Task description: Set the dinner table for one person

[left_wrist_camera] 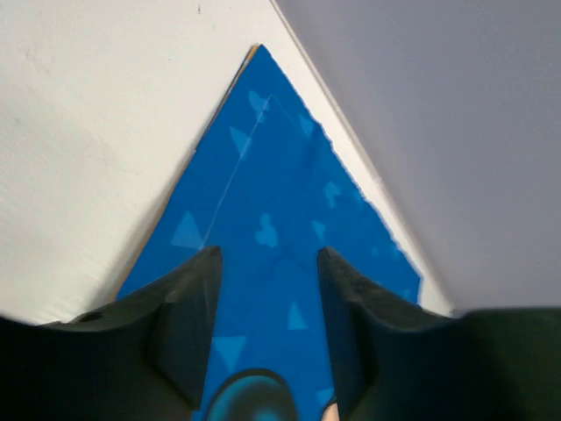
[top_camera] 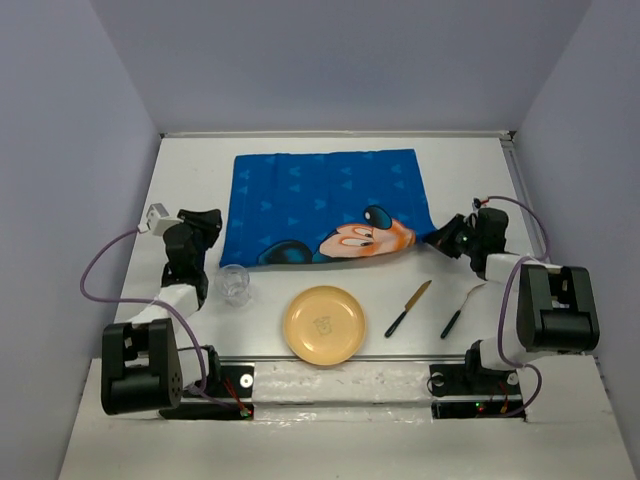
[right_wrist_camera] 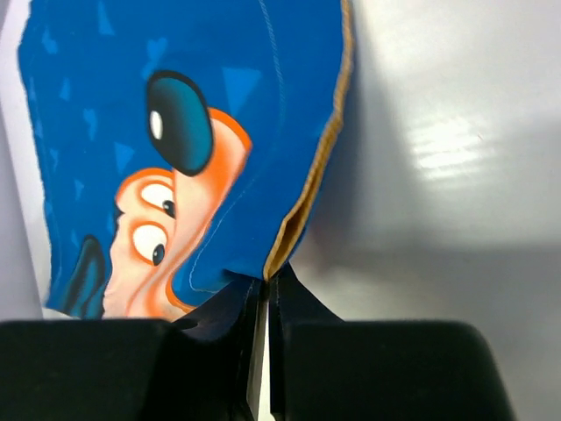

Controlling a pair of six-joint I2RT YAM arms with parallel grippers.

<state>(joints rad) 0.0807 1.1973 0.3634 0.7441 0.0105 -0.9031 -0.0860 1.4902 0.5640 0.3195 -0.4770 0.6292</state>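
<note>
mouse placemat, right hand pinching corner, plate emblem illegible

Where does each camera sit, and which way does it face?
Top external: above, behind the robot, looking down at the dinner table; left arm and right arm show.
Left wrist: on the left arm, looking past the open left claw across the blue placemat.
Right wrist: on the right arm, over the right claw, shut on the placemat's corner.
Shared: all show the placemat.
</note>
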